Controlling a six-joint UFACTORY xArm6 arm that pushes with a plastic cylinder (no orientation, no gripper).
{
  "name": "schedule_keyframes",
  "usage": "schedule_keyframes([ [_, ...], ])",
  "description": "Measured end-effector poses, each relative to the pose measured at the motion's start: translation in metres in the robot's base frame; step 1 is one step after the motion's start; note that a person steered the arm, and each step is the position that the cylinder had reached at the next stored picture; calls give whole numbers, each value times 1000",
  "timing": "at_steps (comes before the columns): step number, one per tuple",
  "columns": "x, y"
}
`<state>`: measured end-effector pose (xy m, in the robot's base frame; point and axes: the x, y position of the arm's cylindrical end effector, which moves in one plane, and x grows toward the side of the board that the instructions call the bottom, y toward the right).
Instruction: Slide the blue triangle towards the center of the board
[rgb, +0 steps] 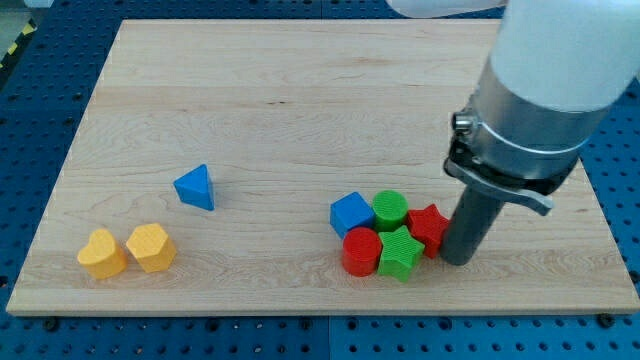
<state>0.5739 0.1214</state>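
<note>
My tip has nothing to open or shut. It sits just right of the red star, in a bunch with the green star, red cylinder, green cylinder and blue cube. The blue triangle lies far left. Two yellow blocks sit on the board at the bottom left.

The red star is partly hidden behind the rod.

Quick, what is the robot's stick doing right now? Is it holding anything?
My tip: holds nothing, beside the red star, far from the blue triangle.
</note>
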Motion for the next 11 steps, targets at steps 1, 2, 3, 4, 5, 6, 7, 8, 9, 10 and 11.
schedule_keyframes([
  [1, 0, -10],
  [2, 0, -11],
  [3, 0, 1],
  [4, -12, 44],
  [5, -57, 52],
  [6, -117, 20],
  [7, -154, -57],
  [8, -169, -154],
  [9, -170, -240],
  [10, -163, -319],
  [11, -143, -357],
])
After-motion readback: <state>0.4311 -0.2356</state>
